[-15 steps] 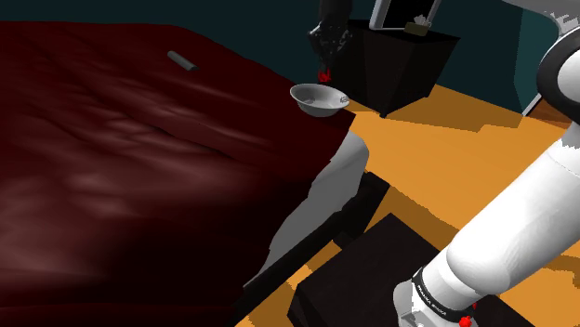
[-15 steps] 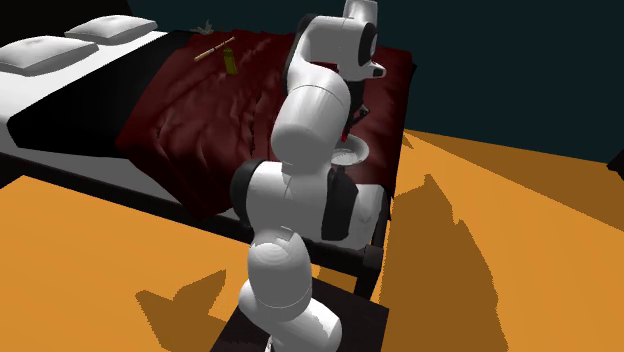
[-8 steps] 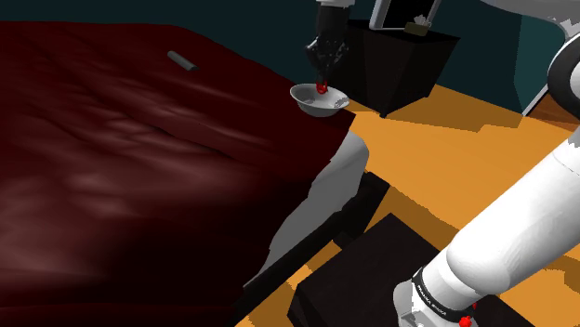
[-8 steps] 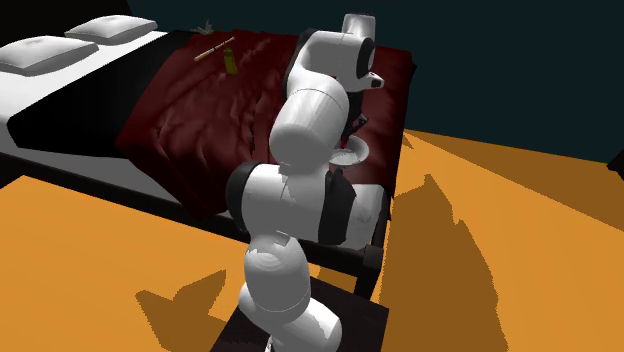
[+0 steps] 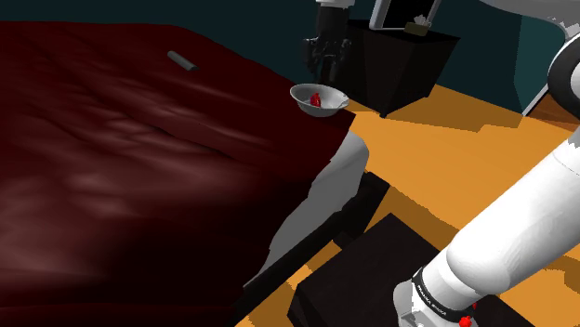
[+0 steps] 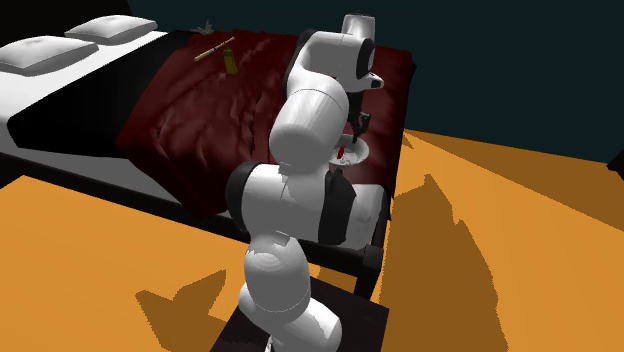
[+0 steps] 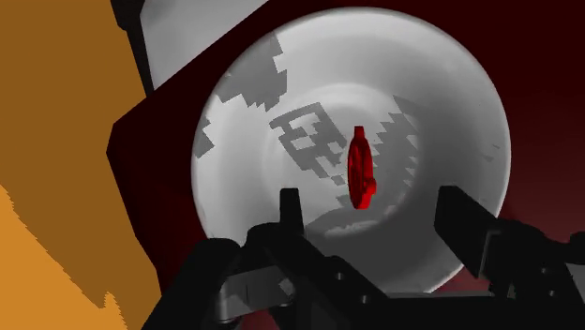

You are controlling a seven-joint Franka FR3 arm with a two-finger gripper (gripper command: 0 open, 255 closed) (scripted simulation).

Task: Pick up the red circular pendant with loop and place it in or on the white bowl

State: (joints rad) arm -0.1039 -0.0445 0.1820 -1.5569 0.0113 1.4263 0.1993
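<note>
The red circular pendant [image 5: 316, 98] lies inside the white bowl [image 5: 330, 110], which sits on the corner of the dark red bed cover. Just above the bowl hangs my black gripper [image 5: 325, 67], pointing down, open and empty. In the wrist view the pendant [image 7: 360, 171] stands on edge near the middle of the bowl's floor, and my gripper [image 7: 373, 202] is spread with neither finger touching the pendant. The second exterior view has the bowl [image 6: 356, 154] and a red speck of pendant [image 6: 342, 154] beside the arm, under the gripper [image 6: 356, 126].
The bed cover [image 5: 139, 139] spreads across the shoulder view's left, with a small grey object [image 5: 181, 60] lying far back on it. A black nightstand [image 5: 404, 65] stands just behind the bowl. Orange floor [image 5: 446, 139] lies beyond the bed's corner. Pillows [image 6: 50, 50] and a green bottle [image 6: 229, 60] sit at the far end.
The gripper came down over the bowl with the pendant, then opened; the pendant left the fingers and now rests in the bowl.
</note>
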